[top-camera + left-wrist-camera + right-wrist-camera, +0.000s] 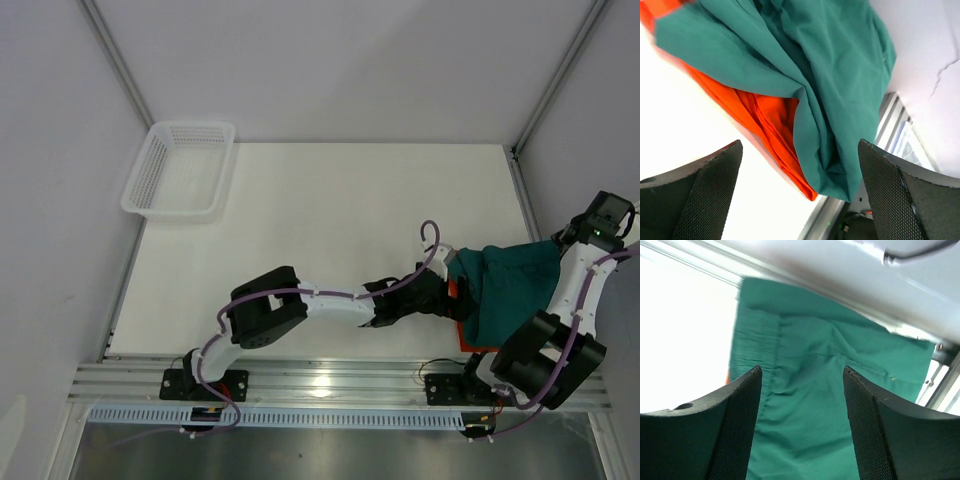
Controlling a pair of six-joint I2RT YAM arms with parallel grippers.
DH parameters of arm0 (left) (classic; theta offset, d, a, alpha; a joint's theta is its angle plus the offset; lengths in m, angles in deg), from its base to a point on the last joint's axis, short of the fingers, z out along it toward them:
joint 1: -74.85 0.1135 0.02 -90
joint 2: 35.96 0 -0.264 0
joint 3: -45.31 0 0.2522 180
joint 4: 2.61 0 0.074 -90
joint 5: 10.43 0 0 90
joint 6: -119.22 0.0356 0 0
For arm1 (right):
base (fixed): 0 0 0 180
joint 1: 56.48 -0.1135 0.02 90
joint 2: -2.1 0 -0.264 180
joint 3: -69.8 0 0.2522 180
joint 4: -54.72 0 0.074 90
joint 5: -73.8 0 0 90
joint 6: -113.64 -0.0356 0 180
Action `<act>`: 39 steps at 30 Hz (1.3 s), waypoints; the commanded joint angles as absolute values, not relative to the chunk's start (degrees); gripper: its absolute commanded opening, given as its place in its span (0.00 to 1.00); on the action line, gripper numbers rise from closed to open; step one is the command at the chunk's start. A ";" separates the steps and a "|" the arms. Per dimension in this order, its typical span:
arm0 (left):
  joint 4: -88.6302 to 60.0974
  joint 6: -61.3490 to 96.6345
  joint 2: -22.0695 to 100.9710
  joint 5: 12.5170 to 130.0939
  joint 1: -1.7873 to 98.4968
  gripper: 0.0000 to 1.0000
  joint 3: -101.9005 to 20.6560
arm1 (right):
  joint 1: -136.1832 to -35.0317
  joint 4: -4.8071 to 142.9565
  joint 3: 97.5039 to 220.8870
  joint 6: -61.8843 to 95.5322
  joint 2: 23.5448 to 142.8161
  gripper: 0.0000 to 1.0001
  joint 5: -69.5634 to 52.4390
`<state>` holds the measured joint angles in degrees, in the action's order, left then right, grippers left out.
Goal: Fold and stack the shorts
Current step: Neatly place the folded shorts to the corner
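The teal green shorts [510, 285] lie loosely spread at the table's right edge, on top of the orange-red shorts [481, 346], which show only at the left and near edges. In the left wrist view, teal fabric [840, 65] drapes over folded orange fabric [770, 117]. My left gripper [448, 290] is open and empty at the pile's left edge, and its fingers [705, 192] stand wide apart. My right gripper [562, 240] is part open at the far right part of the teal shorts [805, 390]. The drawstring and logo are hidden.
A white mesh basket [180, 170] stands at the table's far left corner. The table's metal side rail [525, 210] and the enclosure wall run close behind the pile on the right. The front rail [330, 380] carries both arm bases.
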<state>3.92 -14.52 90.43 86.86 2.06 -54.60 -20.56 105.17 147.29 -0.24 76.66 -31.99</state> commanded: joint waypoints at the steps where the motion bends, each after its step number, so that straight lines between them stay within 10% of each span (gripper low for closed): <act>1: 7.18 -15.78 81.48 91.17 2.87 0.98 -52.13 | -22.55 106.10 151.50 1.40 72.68 0.67 -34.05; 17: 5.59 -14.63 70.83 80.02 12.80 0.98 -42.99 | -18.34 80.98 123.59 -17.83 48.52 0.59 21.92; 39: 17.55 -18.41 73.21 72.27 16.14 0.95 -33.59 | -7.60 26.75 88.14 -39.91 52.19 0.60 29.42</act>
<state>12.73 -19.20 77.76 72.26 15.17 -34.93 -5.30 39.53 91.22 -37.35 50.98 29.27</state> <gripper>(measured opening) 0.955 0.598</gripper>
